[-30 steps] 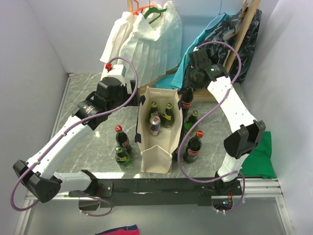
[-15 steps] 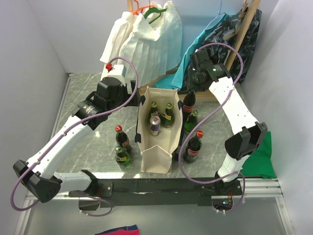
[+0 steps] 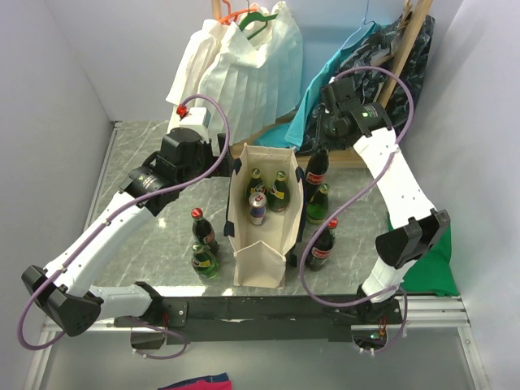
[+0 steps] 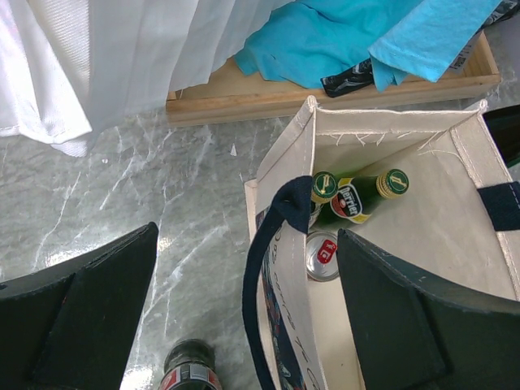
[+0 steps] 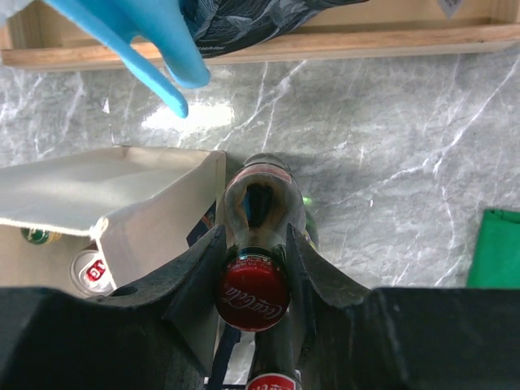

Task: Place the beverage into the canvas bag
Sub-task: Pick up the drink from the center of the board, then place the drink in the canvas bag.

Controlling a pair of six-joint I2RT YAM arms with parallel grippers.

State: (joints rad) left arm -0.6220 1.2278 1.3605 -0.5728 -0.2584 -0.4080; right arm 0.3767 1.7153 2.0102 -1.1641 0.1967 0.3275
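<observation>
Cola bottle (image 3: pixel 316 172) shifted beside canvas bag (image 3: pixel 258 264) holding bottles (image 3: pixel 279 187).

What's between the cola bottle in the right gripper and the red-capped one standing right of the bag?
An upright green glass bottle, close below the held cola bottle in the top view.

Two bottles (image 4: pixel 357 191), can (image 4: pixel 323 254) inside canvas bag (image 4: pixel 455 219); cola bottle (image 5: pixel 258 195) in right hand (image 5: pixel 253 240) beside bag.

The left arm (image 3: pixel 122 219) and right arm (image 3: pixel 398 183), flanking the canvas bag (image 3: pixel 260 264), are white shells with black joint housings (small dark screws dot the shells). A purple cable (image 3: pixel 361 71) loops along each.
</observation>
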